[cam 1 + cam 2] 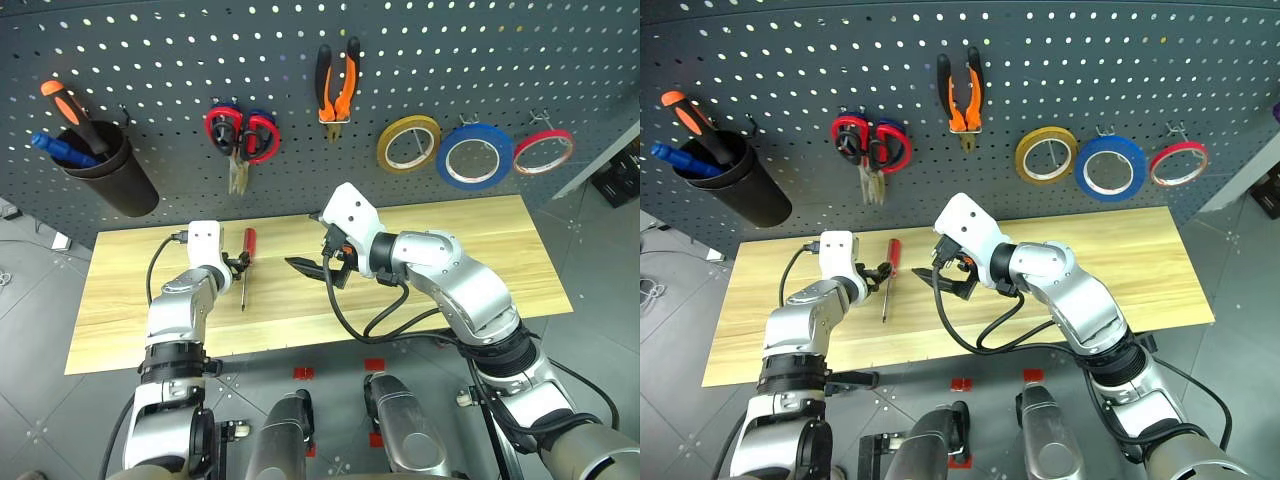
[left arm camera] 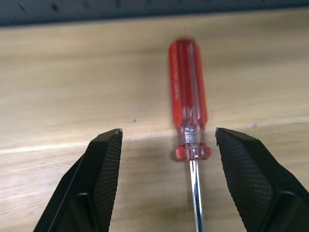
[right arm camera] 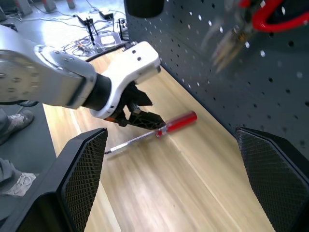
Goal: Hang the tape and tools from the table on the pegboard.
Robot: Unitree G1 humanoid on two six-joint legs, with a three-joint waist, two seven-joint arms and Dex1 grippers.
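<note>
both fingers (image 2: pixel 104 166) spread astride red-handled screwdriver (image 2: pixel 188 96) on table (image 1: pixel 500 260); right gripper (image 1: pixel 318 265) spread, empty, hovering nearby.

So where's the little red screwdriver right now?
The red-handled screwdriver lies flat on the wooden table, toward its left side below the red scissors on the pegboard, with the open left pincer right at it.

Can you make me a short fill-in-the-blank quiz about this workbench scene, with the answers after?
1. The red-handled screwdriver lies on the ____.
2. The left tool has its jaws ____ on either side of the screwdriver.
3. The pliers hang on the ____.
4. The blue tape hangs between the yellow roll and the ____ roll.

Answers: table; open; pegboard; red
</note>
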